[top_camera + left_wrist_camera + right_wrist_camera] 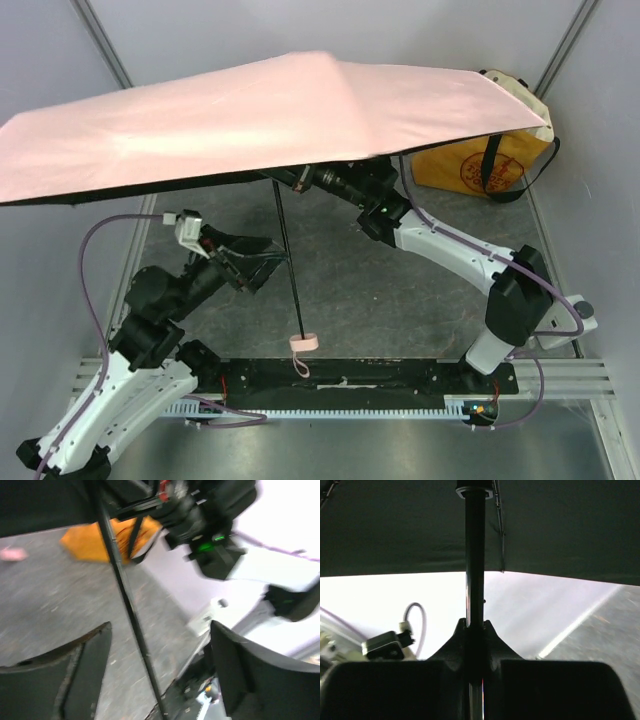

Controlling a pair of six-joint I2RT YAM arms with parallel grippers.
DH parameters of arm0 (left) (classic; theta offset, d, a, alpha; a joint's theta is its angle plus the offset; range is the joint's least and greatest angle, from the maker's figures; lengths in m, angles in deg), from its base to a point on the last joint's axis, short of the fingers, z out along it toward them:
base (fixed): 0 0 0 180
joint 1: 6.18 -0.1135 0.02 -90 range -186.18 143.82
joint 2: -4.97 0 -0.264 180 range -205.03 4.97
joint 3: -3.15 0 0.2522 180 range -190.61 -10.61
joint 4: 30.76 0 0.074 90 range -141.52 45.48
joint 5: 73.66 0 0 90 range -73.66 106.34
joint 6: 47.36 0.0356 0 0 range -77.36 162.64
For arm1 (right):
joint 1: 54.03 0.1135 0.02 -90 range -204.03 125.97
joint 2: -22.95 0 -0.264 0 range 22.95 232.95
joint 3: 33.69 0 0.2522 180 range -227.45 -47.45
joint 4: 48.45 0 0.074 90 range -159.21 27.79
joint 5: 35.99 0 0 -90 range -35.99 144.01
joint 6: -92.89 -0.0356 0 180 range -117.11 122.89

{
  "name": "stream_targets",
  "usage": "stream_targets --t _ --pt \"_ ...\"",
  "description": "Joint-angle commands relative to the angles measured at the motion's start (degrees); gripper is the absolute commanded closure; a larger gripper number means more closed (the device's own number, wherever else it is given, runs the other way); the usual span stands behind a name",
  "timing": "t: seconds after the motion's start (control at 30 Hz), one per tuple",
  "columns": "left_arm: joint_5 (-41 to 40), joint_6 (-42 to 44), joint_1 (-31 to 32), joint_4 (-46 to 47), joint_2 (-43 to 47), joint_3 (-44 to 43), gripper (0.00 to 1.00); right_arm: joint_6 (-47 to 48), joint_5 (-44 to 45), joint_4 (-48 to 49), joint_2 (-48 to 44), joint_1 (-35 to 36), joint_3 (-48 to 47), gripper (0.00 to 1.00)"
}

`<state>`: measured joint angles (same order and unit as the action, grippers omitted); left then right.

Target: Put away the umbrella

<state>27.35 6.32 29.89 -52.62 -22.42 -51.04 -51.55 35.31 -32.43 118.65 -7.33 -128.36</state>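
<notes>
“Umbrella point(260, 110): where is it seen, and how is it held?”

“It is spread fully open and tilted, with the canopy stretched from 9 o'clock across to 1 o'clock above the bench point(400, 300). A yellow tote bag point(470, 165) is stood at 2 o'clock, its top hidden by the canopy's edge.”

“And the fingers?”

“The right fingers point(545, 680) are clamped on the shaft point(287, 260) just below the canopy. The left fingers point(75, 670) are spread wide, and the shaft is passed between them untouched.”

“What could go wrong?”

“With only one narrow grip high up, the broad canopy could be swung about the shaft, and the bag or a side wall could be struck. If the left fingers are closed off-centre, the thin shaft could be bent or missed. The handle point(304, 343), hung near 6 o'clock, could be snagged by its strap.”
</notes>
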Motion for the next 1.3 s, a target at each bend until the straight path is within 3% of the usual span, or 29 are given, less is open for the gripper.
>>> stream_targets --t 0.0,0.1,0.23,0.33,0.47,0.5,0.57,0.6,0.63,0.7,0.8,0.93,1.03,1.27 --pt "8.76 -5.95 0.22 15.64 1.04 2.28 0.07 -10.58 -9.33 22.73 -5.44 -0.73 -1.8 1.0" --pt "10.17 -9.28 0.14 17.84 -1.33 2.36 0.06 -18.23 -9.25 32.77 -4.47 -0.99 -0.83 1.0" --pt "17.81 -20.16 0.14 40.92 -6.42 6.93 0.05 -24.38 -7.41 41.13 -2.89 -1.17 1.62 1.0" --pt "22.47 -22.48 0.14 45.89 -12.66 4.57 0.05 -27.03 -7.5 45.36 -2.18 -1.08 3.03 1.0" --pt "25.2 -25.55 0.14 52.55 -18.3 3.68 0.26 -25.99 -6.61 45.19 -3.59 -1.08 5.93 1.0" --pt "25.81 -25.73 0.14 54.22 -19.09 3.6 0.36 -25.55 -6.53 44.84 -3.77 -1.0 6.54 1.0" --pt "26.61 -23.9 0.14 54.86 -19.54 3.34 0.69 -24.67 -6.61 43.35 -4.29 -0.99 7.77 1.0" --pt "26.09 -21.8 0.14 52.16 -18.93 2.73 0.95 -23.36 -6.87 41.34 -4.82 -1.08 8.3 1.0" --pt "23.82 -19.78 0.14 47.69 -17.7 2.2 0.98 -21.96 -6.7 37.32 -5.69 -1.0 8.83 1.0" --pt "17.41 -15.3 0.66 38.28 -14.89 2.1 0.98 -16.26 -5.74 30.9 -7.97 -1.0 10.06 0.95" --pt "8.09 -11.86 1.45 30.44 -10.58 2.72 0.98 -7.29 -1.18 14.85 -12.37 -0.47 11.47 0.78" --pt "-1.75 -5.45 3.38 20.07 -9.08 -0.61 0.98 4.58 10.14 -8.73 -14.66 1.2 6.47 0.46" --pt "-5.98 -0.18 5.23 16.81 -9.69 -3.34 0.98 7.41 18.24 -16.41 -13.79 1.99 3.13 0.24" --pt "-10.83 6.87 5.76 10.13 -12.41 -7.82 0.99 9.43 23.09 -19.14 -5.8 3.05 -11.1 0.23"
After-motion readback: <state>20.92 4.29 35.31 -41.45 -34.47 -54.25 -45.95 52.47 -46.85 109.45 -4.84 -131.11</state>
